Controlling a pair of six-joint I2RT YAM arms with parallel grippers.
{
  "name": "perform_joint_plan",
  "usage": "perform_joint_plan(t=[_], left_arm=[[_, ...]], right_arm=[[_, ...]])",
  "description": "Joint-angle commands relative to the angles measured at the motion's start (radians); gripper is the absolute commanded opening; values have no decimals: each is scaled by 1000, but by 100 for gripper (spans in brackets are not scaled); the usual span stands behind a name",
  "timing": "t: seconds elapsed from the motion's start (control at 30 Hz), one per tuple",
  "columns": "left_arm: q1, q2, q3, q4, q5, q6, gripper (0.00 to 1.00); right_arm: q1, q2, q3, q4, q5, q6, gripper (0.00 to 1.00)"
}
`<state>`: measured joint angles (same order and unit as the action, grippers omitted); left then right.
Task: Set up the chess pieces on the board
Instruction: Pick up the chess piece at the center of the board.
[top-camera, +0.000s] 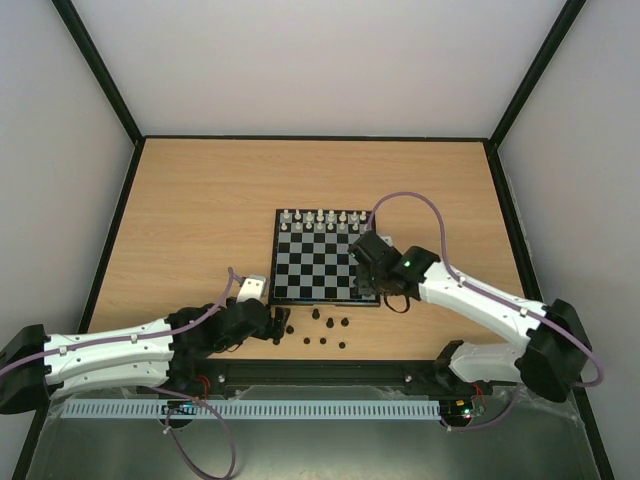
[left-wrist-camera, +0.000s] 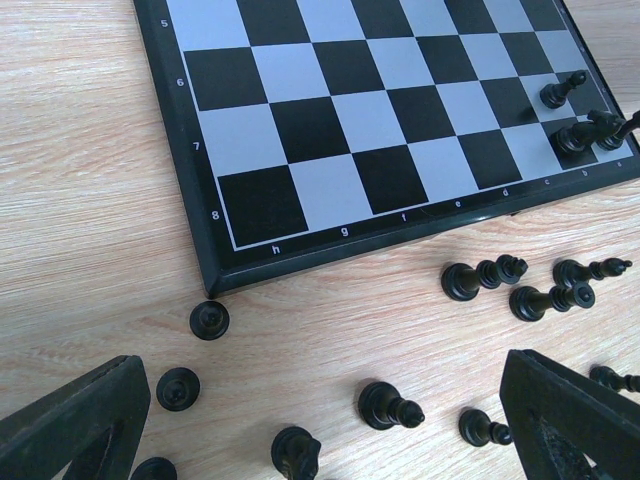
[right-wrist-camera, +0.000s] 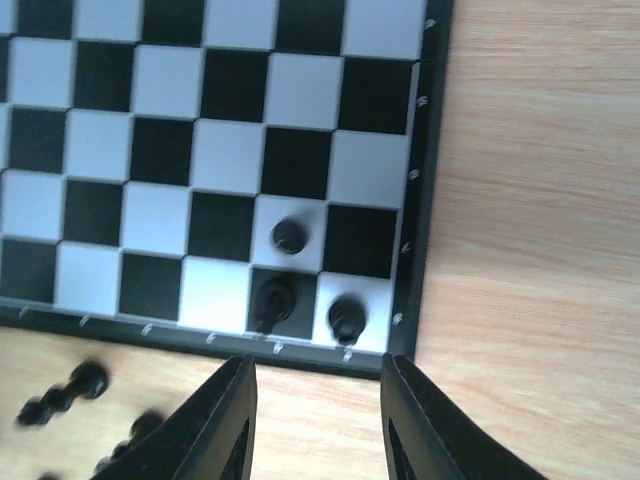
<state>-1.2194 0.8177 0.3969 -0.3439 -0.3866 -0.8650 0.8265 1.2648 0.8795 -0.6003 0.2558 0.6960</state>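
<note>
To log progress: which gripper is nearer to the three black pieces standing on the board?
Right. The right gripper hovers at the board edge right by the three black pieces; the left gripper is off the board, over the loose pieces.

We got soft, even overhead light, barely any shadows. Right wrist view was kinda smeary, chess pieces (right-wrist-camera: 62, 393) at bottom left blurred out. Left wrist shot was sharp, mild sheen on the board (left-wrist-camera: 330, 120).

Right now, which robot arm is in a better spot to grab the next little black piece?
Probably the left. The left gripper hangs open just over the loose black pieces on the table. The right gripper, empty, is at the near corner of the board, by three pieces already standing there.
</note>
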Motion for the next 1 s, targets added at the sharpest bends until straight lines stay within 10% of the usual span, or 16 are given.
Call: perform_joint_plan(t=[0.0,0.33,0.97], left_arm=[[-9,8,19,-8,-30,-2,99],[-9,11,24,-8,-32,-4,99],[-9,-23,3,-24,-33,-9,99]], right_arm=[[96,-65,9,-110,-13,71,36],[404,51,-10,-68,-24,213,32],[520,235,-59,43,-89,281,28]])
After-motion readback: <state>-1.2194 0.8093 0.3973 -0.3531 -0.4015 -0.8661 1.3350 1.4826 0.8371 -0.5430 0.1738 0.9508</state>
